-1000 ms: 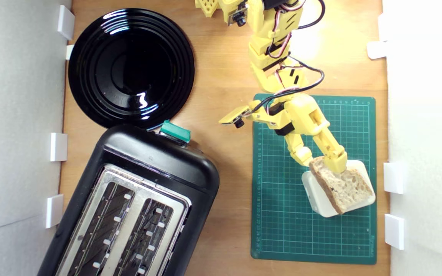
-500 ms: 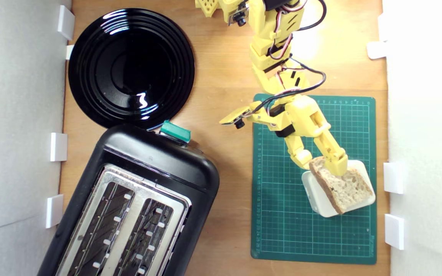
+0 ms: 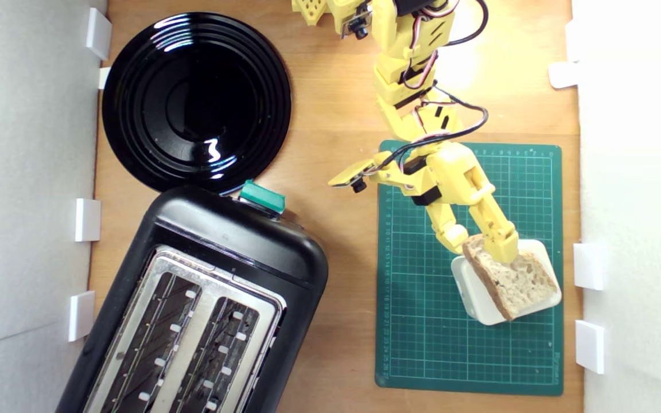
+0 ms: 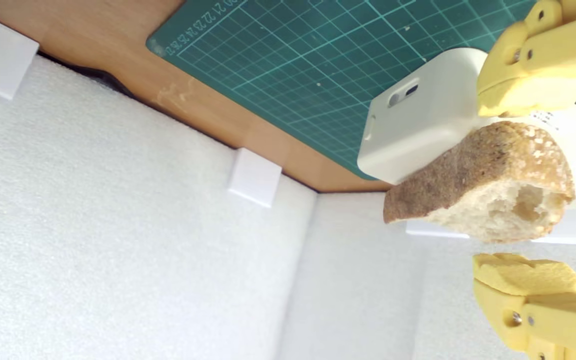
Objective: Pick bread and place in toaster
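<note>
Jaws straddle the bread (image 4: 488,195), apart; only the wrist view shows gaps beside it.

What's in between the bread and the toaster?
In the exterior view, only green cutting mat and bare wooden table lie between the bread and the toaster. Nothing else sits there.

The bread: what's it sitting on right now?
The bread lies on a white plastic block, which sits on the green cutting mat. The open hand straddles the slice. Most of the block's top is covered by the bread, so the contact there cannot be seen.
</note>
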`<state>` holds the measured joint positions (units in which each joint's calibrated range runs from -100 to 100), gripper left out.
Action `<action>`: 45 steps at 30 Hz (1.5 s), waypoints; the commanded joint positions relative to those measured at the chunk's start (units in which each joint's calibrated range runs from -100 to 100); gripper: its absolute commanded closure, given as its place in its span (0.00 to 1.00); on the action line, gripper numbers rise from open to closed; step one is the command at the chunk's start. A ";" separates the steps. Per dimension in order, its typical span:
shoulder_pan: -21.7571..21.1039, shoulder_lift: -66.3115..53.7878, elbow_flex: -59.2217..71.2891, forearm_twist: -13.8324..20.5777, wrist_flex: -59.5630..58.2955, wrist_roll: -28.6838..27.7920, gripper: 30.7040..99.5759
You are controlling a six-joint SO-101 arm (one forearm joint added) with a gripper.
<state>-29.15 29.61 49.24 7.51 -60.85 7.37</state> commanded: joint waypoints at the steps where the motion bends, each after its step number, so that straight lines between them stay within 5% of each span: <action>1: -0.98 -0.82 -1.98 -0.53 -1.52 1.28 0.25; 5: -0.90 -0.82 -1.98 -0.53 -1.52 1.18 0.41; 9: -0.74 -0.82 -1.98 -0.53 -1.52 1.13 0.47; 28: -0.50 -4.82 -1.44 -0.89 -0.33 1.18 0.55; 41: -0.26 -54.07 -2.35 -0.62 45.83 1.55 0.55; 45: 3.61 -67.63 -3.25 0.29 56.58 3.74 0.55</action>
<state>-28.88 -25.41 49.42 7.06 -10.76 9.29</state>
